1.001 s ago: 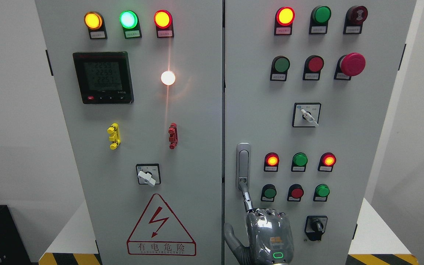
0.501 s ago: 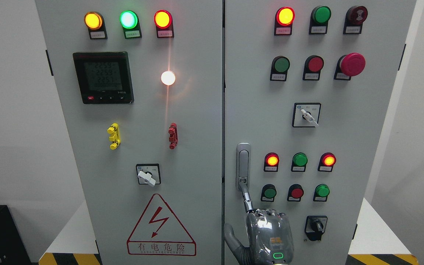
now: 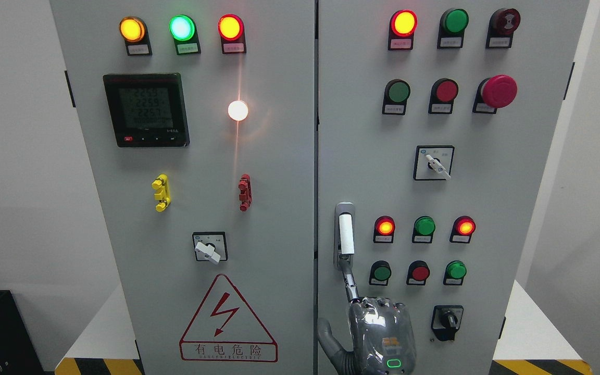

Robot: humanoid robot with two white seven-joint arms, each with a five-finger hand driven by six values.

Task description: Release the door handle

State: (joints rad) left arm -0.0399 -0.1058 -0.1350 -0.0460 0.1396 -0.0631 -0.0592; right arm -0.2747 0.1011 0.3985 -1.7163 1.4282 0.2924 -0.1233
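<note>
Grey control cabinet fills the view, two doors shut, seam running down just right of centre. Table with a yellow-black edge stripe under it.

Left door: black digital meter upper left, digits lit. Red high-voltage warning triangle at the bottom. Three lamps on along the top: yellow, green, red. White lamp lit below them, glaring.

Right hand comes up from the bottom edge, right of centre, back of the hand to the camera, green LED lit near the wrist. Index finger is straight, tip touching the bottom end of the door handle. Other fingers curled in, thumb off to the left. Nothing grasped.

Door handle sits at the left edge of the right door, just right of the seam, about mid-height. Silver vertical housing, with a white bar standing over its middle.

Red mushroom stop button upper right. Black rotary switch just right of the hand.
</note>
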